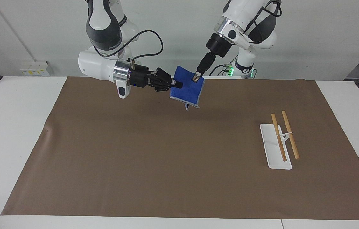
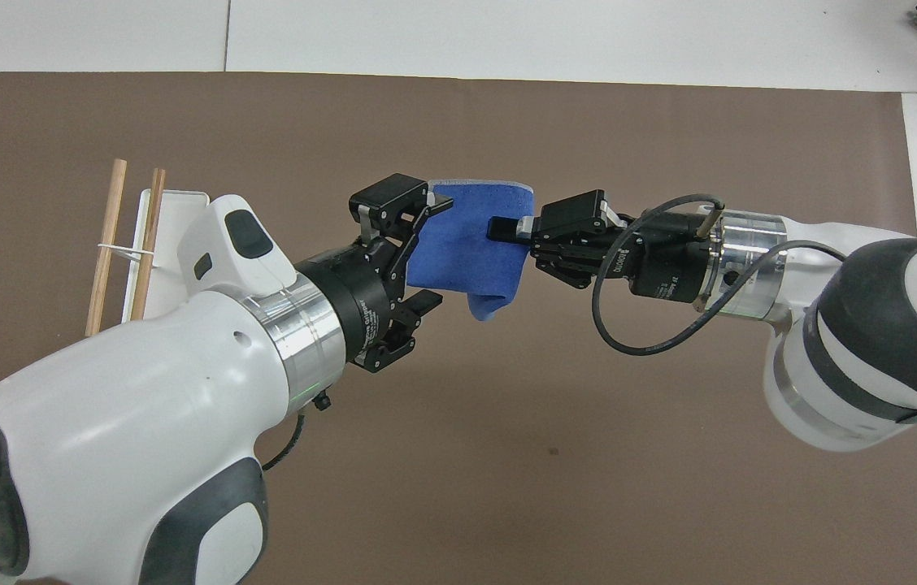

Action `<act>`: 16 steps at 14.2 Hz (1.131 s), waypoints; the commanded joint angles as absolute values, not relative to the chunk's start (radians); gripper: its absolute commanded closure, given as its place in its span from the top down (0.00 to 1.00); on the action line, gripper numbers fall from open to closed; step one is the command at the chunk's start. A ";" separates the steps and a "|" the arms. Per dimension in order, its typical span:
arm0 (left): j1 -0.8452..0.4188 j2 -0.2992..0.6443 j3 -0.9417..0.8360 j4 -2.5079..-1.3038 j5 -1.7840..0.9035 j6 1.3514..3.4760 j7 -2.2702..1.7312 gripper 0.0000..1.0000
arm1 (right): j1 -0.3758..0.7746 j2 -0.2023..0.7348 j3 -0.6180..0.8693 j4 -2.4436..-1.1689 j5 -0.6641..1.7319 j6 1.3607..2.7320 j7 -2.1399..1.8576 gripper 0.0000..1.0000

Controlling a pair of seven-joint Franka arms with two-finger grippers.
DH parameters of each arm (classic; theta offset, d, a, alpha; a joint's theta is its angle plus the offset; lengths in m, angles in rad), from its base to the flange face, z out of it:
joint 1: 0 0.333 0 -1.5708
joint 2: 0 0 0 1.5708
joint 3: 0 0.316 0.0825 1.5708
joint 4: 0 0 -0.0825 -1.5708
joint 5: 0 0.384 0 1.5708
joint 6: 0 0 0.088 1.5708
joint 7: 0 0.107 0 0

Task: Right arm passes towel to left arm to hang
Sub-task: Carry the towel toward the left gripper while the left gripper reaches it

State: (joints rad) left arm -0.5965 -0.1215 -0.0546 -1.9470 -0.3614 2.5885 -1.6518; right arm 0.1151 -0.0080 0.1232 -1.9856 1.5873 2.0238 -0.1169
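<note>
The bright blue towel [image 1: 188, 91] hangs in the air over the brown mat. My right gripper [image 1: 177, 84] is shut on one side of it and holds it out level. In the overhead view the towel [image 2: 467, 248] sits between both hands, with the right gripper [image 2: 507, 228] pinching its edge. My left gripper [image 1: 195, 77] is at the towel's other side. It is open, and in the overhead view the left gripper [image 2: 431, 253] has one finger on each side of the towel's edge.
The white-based rack [image 1: 275, 149] with two wooden rods stands on the brown mat [image 1: 166, 159] toward the left arm's end of the table. In the overhead view the left arm partly covers the rack [image 2: 151, 213].
</note>
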 commanded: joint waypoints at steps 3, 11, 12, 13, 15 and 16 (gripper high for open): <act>-0.607 -0.072 -0.052 -1.953 -0.376 2.707 -1.687 1.00 | 0.110 -0.011 0.129 -1.996 1.620 2.037 -0.158 0.00; -0.606 -0.064 -0.052 -1.940 -0.368 2.711 -1.700 0.47 | 0.110 -0.011 0.127 -1.996 1.618 2.039 -0.160 0.00; -0.601 -0.064 -0.051 -1.940 -0.368 2.708 -1.700 0.42 | 0.110 -0.011 0.127 -1.996 1.620 2.039 -0.160 0.00; -0.598 -0.064 -0.051 -1.940 -0.367 2.703 -1.697 0.35 | 0.110 -0.011 0.127 -1.996 1.620 2.039 -0.158 0.00; -0.594 -0.064 -0.051 -1.939 -0.364 2.698 -1.689 0.05 | 0.110 -0.011 0.127 -1.996 1.620 2.039 -0.158 0.00; -0.592 -0.063 -0.051 -1.939 -0.362 2.698 -1.686 0.00 | 0.110 -0.011 0.127 -1.996 1.620 2.039 -0.158 0.00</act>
